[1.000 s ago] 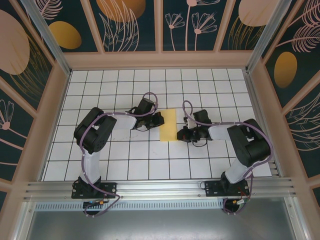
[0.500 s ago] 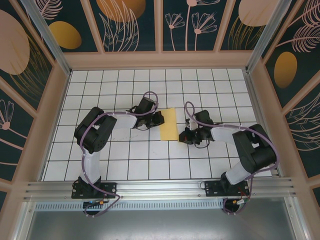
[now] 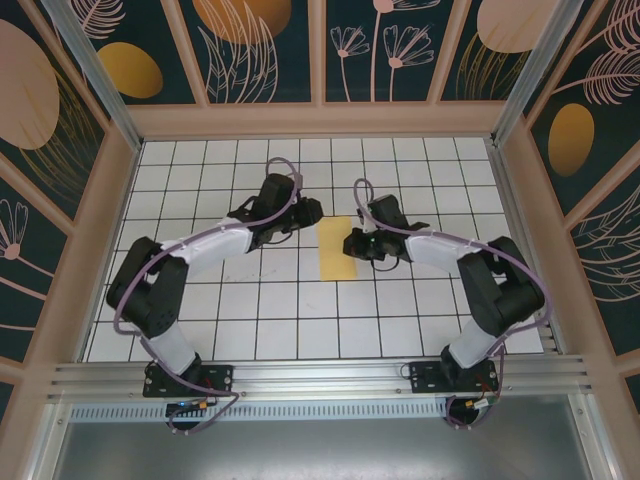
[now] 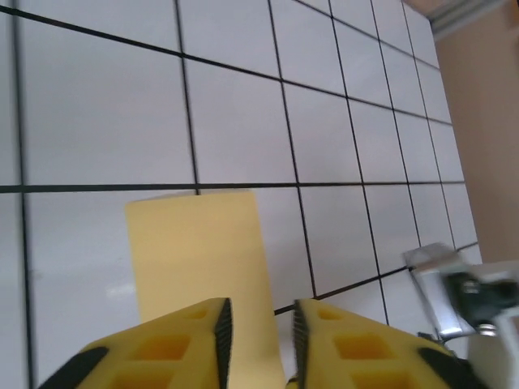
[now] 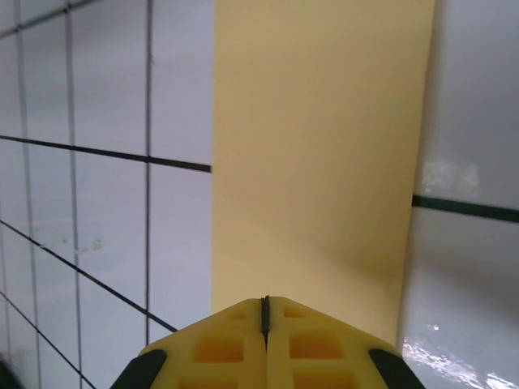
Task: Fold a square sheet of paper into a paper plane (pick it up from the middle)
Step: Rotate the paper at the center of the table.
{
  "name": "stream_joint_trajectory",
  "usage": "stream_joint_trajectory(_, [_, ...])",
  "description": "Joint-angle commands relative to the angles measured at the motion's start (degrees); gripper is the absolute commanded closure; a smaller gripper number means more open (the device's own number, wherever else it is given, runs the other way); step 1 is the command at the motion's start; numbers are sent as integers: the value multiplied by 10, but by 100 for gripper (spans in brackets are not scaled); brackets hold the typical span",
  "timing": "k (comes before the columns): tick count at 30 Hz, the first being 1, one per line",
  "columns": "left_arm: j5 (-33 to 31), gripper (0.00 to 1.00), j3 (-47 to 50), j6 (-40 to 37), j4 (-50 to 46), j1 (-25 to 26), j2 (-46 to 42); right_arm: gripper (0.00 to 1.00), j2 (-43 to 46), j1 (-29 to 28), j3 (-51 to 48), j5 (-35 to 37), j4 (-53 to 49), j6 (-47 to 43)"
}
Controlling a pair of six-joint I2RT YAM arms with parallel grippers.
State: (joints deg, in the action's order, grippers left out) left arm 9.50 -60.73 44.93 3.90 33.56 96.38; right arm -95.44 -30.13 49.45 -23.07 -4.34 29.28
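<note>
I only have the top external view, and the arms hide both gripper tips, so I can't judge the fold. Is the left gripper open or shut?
Observer: Open. In the left wrist view the left gripper shows a clear gap between its jaws, and the yellow paper lies on the tiled table just beyond them.
Operator: And the right one?
Observer: The right gripper is shut. Its jaws meet along a thin seam, with nothing visible between them.
Operator: Where is it relative to the paper?
Observer: Its tip sits over the paper's right long side, with the paper straight ahead of it. I cannot tell whether it touches the paper.
</note>
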Motion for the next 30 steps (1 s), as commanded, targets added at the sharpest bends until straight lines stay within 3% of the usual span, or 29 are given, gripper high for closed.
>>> stream_joint_trajectory(1, [-62,61,46,17,-18,-14,-36,95,-25,-9,5,34,-25,16])
stream_joint_trajectory(9, [-120,24,135,40,-10,-51,-104,95,-58,-33,-2,49,-28,71])
stream_joint_trajectory(14, [-156,1,171,42,-5,-61,-132,95,-81,-60,4,53,-6,161])
stream_joint_trajectory(19, [-162,1,201,39,6,-66,-151,94,-102,-96,32,55,58,254])
stream_joint_trajectory(24, [-170,1,233,36,17,-68,-187,95,-161,-123,122,51,88,303])
stream_joint_trajectory(30, [-151,2,260,46,30,-69,-238,94,-104,-92,143,72,43,246])
